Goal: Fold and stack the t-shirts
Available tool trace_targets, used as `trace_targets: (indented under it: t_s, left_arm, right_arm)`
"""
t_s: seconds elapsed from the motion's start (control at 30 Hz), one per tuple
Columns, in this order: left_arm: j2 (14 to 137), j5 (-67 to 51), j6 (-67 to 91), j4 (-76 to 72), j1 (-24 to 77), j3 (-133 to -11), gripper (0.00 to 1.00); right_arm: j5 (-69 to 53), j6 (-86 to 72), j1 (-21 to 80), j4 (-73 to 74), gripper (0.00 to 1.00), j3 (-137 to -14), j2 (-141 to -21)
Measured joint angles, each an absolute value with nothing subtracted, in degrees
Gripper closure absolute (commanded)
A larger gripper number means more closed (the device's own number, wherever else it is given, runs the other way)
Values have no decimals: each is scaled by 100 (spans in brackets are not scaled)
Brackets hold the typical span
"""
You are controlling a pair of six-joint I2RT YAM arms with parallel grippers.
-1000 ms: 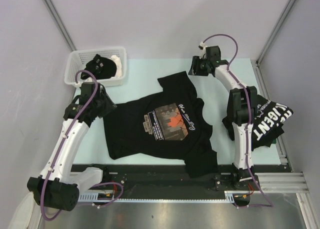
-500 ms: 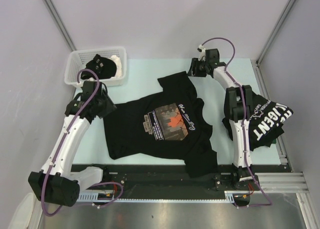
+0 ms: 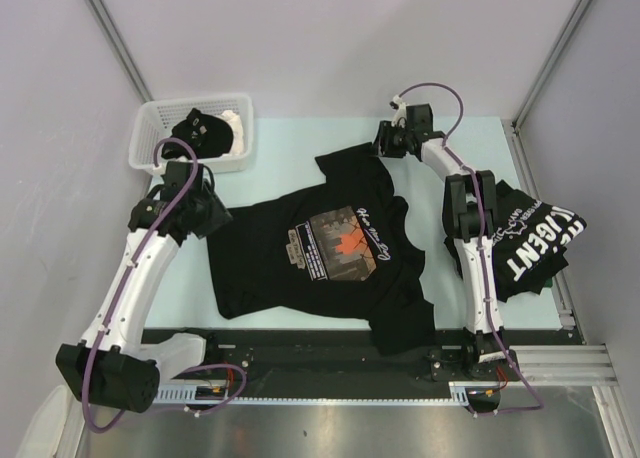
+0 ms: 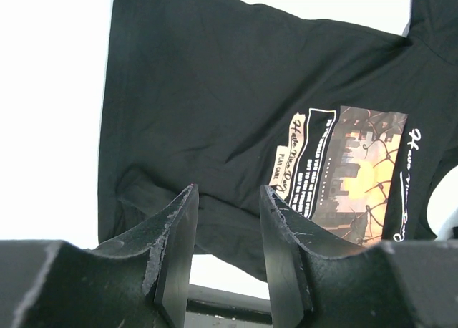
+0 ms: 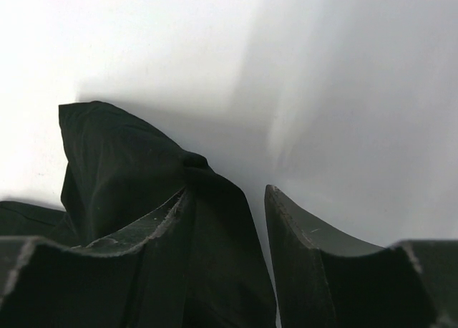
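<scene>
so, table: pale green, takes up the middle of the top view.
printed shirt: black, lies spread flat in the middle of the table, front up. its neck points to the right of the frame. one sleeve points to the top, the other to the bottom edge.
print: a reddish-brown box on the chest, with white curly writing beside it.
lettered shirt: black with big white letters, in a pile at the right edge of the table. the right arm crosses in front of it.
left gripper: at the left of the top view, just beside the printed shirt's bottom hem. it is above the cloth. its jaws are apart and nothing is between them.
right gripper: at the upper middle of the top view, at the tip of the top sleeve. its jaws are apart. the bunched sleeve leans on one finger and reaches into the gap, with bare table showing by the other finger.
basket: white plastic, in the upper left, with black and white cloth inside.
</scene>
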State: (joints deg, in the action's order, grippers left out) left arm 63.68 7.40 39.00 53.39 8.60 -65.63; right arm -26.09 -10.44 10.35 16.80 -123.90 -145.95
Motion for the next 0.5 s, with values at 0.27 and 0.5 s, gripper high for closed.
trace_targets:
  t_s: [0.27,0.5]
  left_arm:
    - [6252,814,3905,5561,860,-6632,56]
    - [6191,878,3907,5688,860,-6652,57]
  right_arm:
    - [-2700,-1177,1031,1551,100,-12543,-14779]
    - [-2714,-1328,993,1450,100,-12606,-14822]
